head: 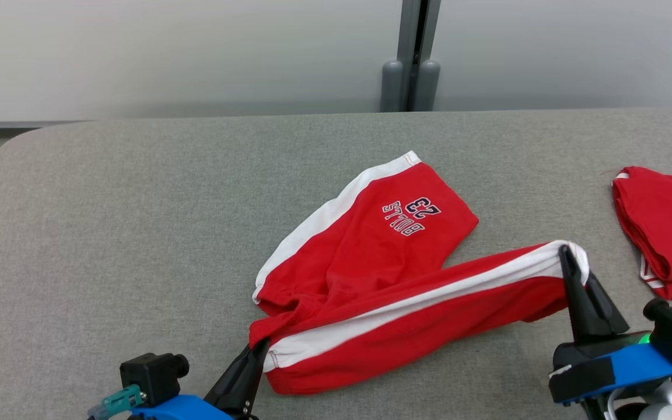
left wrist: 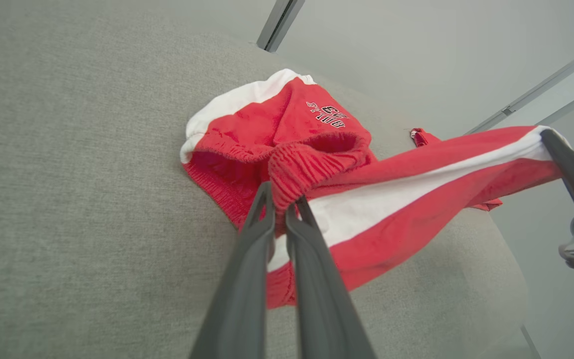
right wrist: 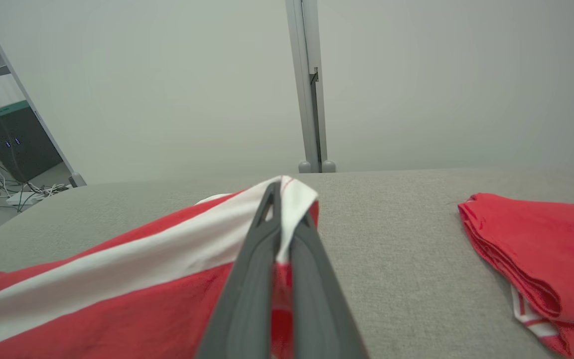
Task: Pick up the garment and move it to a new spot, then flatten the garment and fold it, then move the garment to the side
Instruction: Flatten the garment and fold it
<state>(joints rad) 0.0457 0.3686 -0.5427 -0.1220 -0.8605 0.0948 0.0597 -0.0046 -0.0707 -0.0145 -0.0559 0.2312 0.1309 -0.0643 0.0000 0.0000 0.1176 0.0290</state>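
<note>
- Red shorts (head: 382, 262) lie mid-tabletop (head: 108, 233), and the left jaws are clamped on the elastic waistband at the near edge.
- One leg stretches rightward, its end lifted off the surface.
- Right jaws are pinched tight on its white-striped hem.
- Far right: another red garment (head: 668, 227), folded, well apart.

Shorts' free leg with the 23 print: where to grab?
Likely the hem's white-stripe corner, from above on the far side: it lies flat and exposed on the grey surface. The left gripper is shut on the waistband, the right gripper on the other leg's hem.
</note>
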